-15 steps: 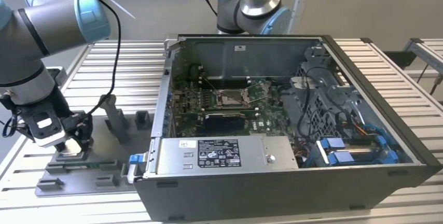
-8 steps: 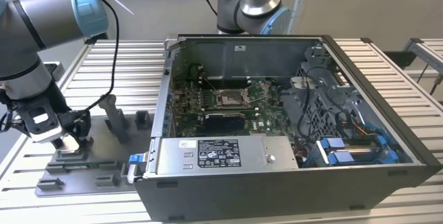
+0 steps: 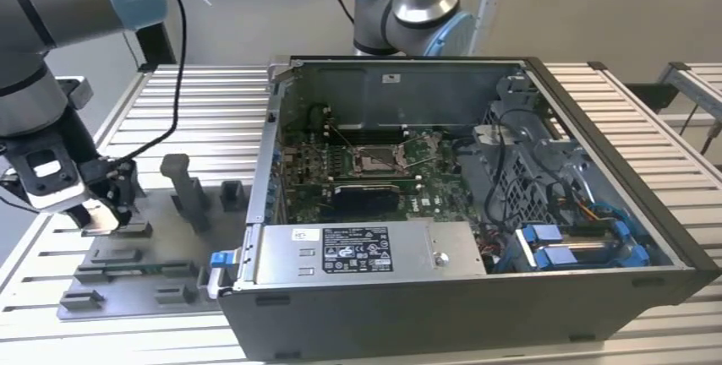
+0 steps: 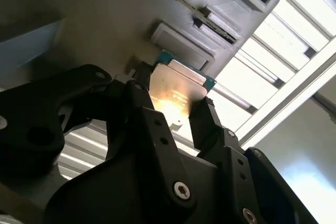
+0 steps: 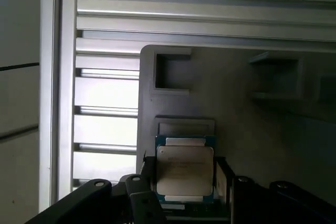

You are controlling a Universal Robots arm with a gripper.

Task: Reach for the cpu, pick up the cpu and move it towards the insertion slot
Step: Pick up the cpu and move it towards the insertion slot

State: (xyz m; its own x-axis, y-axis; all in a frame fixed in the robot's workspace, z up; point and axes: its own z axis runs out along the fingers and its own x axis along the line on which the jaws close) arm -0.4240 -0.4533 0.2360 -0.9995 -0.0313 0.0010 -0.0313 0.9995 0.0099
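The cpu [image 5: 185, 174] is a small silvery square chip with a green edge, and it sits between my two black fingers in both wrist views. My gripper [image 5: 185, 183] is shut on the cpu [image 4: 176, 90], with one finger [image 4: 137, 103] pressing each side. In the exterior view my gripper [image 3: 100, 217] hangs just over the grey tray [image 3: 124, 276] at the exterior view's left, outside the computer case. The insertion slot [image 3: 378, 158], a shiny metal frame with a brownish centre, lies on the motherboard inside the open case, well to the exterior view's right of my gripper.
The open computer case [image 3: 474, 297] has a tall near wall and a power supply [image 3: 355, 251] along its front. Upright grey blocks [image 3: 186, 192] stand on the tray between my gripper and the case. A second arm [image 3: 412, 10] stands behind the case. A slatted metal table [image 3: 203, 111] lies underneath.
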